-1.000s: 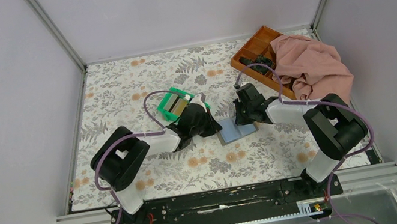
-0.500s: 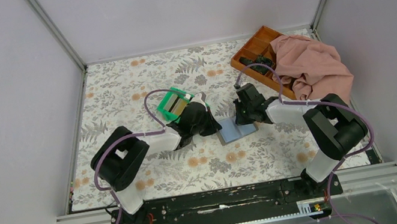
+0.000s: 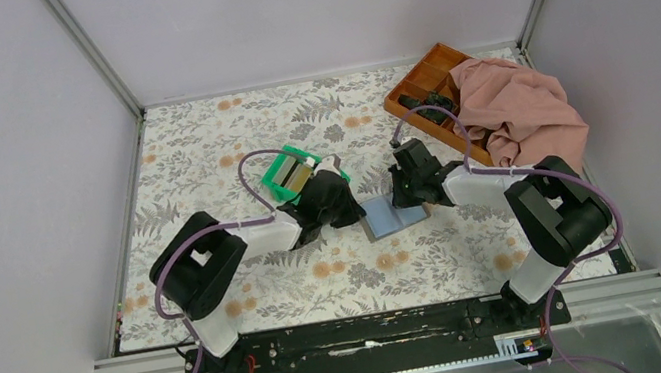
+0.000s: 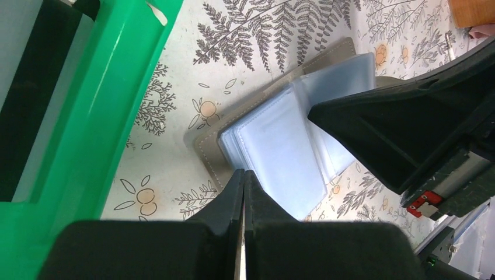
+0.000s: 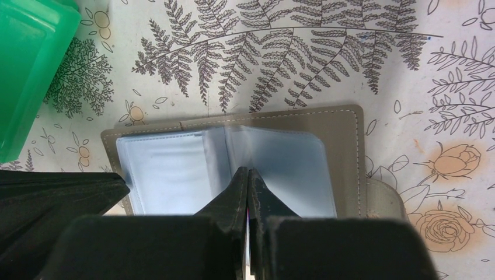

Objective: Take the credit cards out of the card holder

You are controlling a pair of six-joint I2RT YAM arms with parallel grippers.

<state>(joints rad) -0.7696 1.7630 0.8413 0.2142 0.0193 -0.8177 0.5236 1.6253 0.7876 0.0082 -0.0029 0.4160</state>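
Left gripper [image 4: 243, 177]: fingers pressed together, empty, tip at the card holder [image 4: 274, 157] edge.
Right gripper [image 5: 248, 175]: closed, tip on its middle sleeves.
Credit cards [image 3: 298, 178]: seemingly in the green bin [image 4: 117, 81]; visible sleeves look empty.
Next: probably leafing through for leftovers.

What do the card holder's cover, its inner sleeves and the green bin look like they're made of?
The card holder cover looks like grey-tan leather or faux leather, matte, with a stitched line along its edge. Its inner sleeves seem thin clear plastic, pale blue and slightly glossy, layers showing through. The green bin is probably moulded plastic: translucent, smooth, with bright highlights.
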